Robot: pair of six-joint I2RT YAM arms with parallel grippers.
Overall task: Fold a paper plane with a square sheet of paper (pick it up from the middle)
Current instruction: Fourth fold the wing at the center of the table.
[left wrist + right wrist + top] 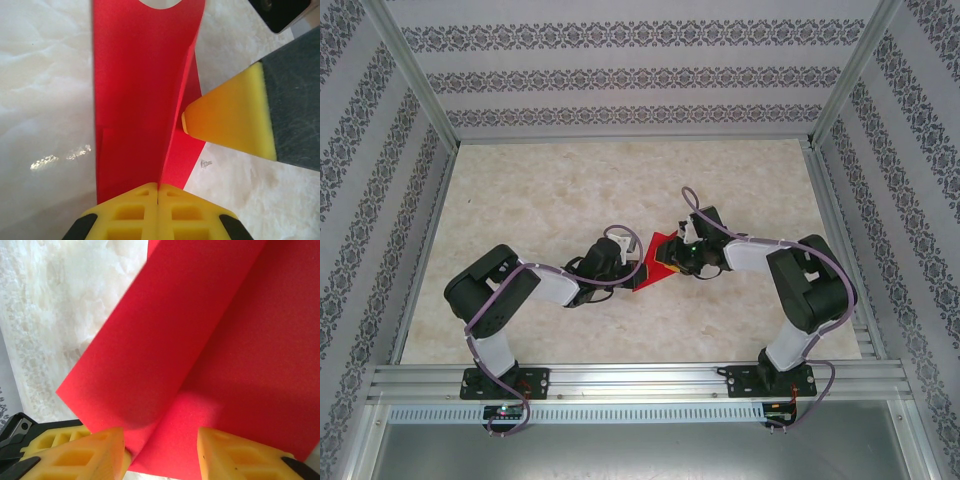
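L gripper [158,187] clamped on red sheet [135,75], bottom centre; R gripper [161,442] jaws apart, astride it. If R grips and tugs sideways = tear risk.

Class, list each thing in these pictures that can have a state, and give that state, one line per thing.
red paper sheet: partly folded, one flap curved up and not yet pressed flat, one end clamped.
left pincer: shut on the red paper sheet.
right pincer: open, its fingers astride the curved fold.
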